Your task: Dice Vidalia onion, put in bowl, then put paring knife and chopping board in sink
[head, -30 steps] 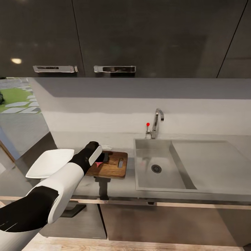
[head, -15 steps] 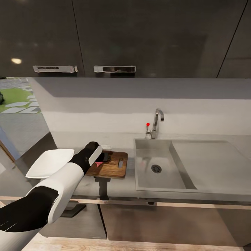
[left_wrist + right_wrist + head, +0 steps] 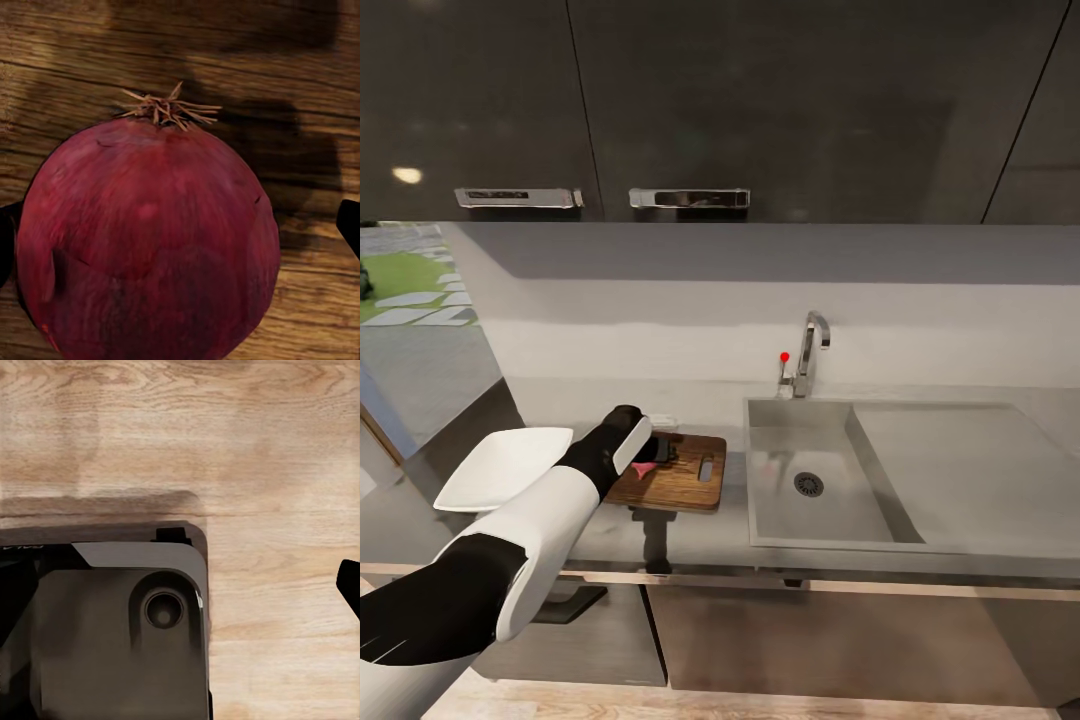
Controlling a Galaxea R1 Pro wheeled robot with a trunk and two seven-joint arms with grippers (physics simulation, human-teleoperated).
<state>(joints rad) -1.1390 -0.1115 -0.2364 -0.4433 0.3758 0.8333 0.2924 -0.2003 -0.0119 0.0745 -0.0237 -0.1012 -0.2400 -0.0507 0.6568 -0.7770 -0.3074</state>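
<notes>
Your left gripper (image 3: 660, 452) is over the chopping board (image 3: 685, 480), left of centre in the head view, with the onion (image 3: 146, 244) between its fingers. Left wrist view shows one dark red onion, dry root tuft at one end, sitting on the board's wood grain, a dark fingertip (image 3: 7, 240) at each side edge of the frame. The near one looks against the skin, the other stands off it, so I cannot tell whether the gripper is pinching or just spread around it. One board, resting on the grey worktop (image 3: 690, 545) just left of the sink (image 3: 960, 470). One white bowl (image 3: 505, 465) at left-centre frame, beside the board, partly behind your left forearm. Sink has one basin with one round drain (image 3: 808, 485), one drainboard to its right, one tap (image 3: 812, 350) with a red knob. Two cabinet handles (image 3: 688, 198) up top. Right wrist view looks down at pale wood floor (image 3: 270, 457) and a dark robot base corner (image 3: 127, 622); a right fingertip (image 3: 349, 585) at each side edge of the frame, gripper state unclear.
</notes>
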